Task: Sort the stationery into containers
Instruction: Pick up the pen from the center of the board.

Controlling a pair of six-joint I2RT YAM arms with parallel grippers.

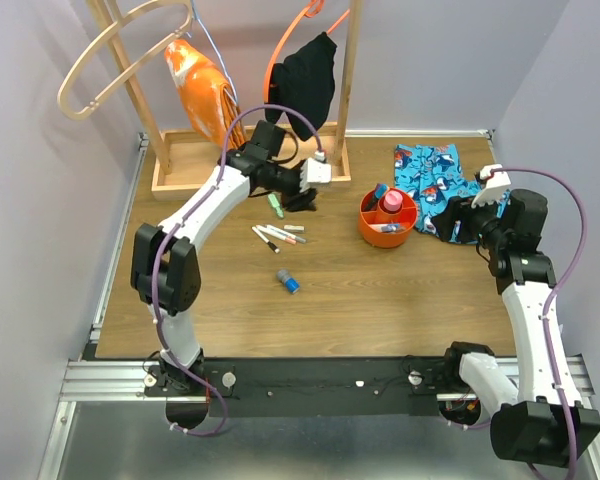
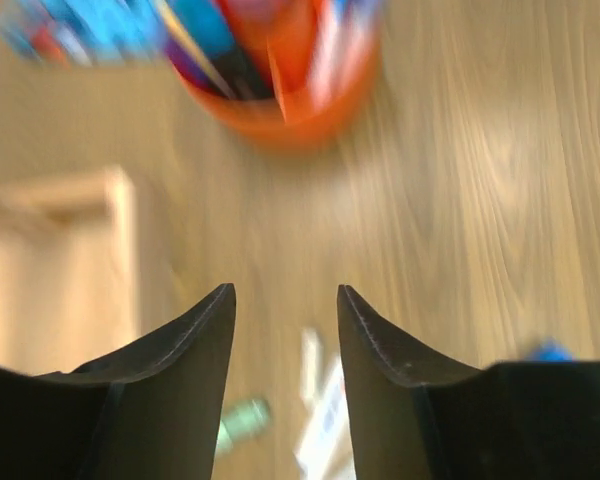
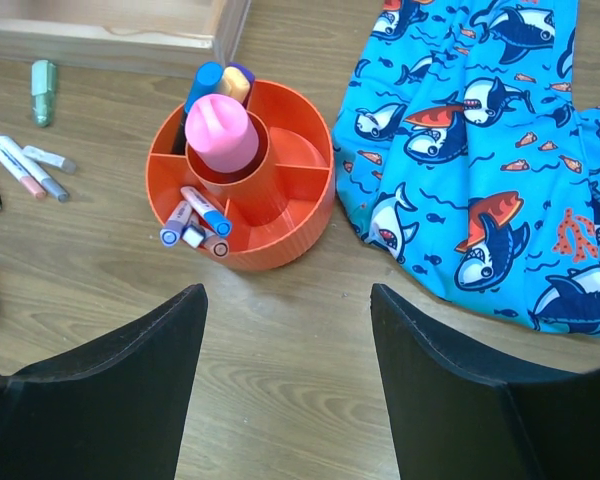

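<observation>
- Left jaws stood parted by a moderate gap, nothing between them; right jaws spread wider, also empty.
- Loose pens point(image 1: 278, 236) lay in a small cluster on the worktop point(image 1: 380, 300), just to the robot's side of the left jaws, with their long axes running roughly left to right across the top view.
- One blue-capped marker point(image 1: 288, 282) lay apart, nearer the arm bases.
- Left arm point(image 1: 205, 205) was plainly the nearer to the cluster. The right jaws hung by the shark-print cloth point(image 3: 480, 150), well apart from the pens.
- Orange tub point(image 3: 280, 240) sat between the two arms' reach, close ahead of the right jaws. It already held several markers in its outer compartments and a pink tube point(image 3: 220, 130) upright in the centre cup.
- Small green item point(image 3: 43, 78) lay near the wooden rack base point(image 1: 195, 165), beside the pens.
- Left wrist view was badly blurred: pale pen shapes showed below the fingertips, but neither count nor colours were readable.
- Judgement: the next pick likely falls to the left arm, closing across the pens' axis.
</observation>
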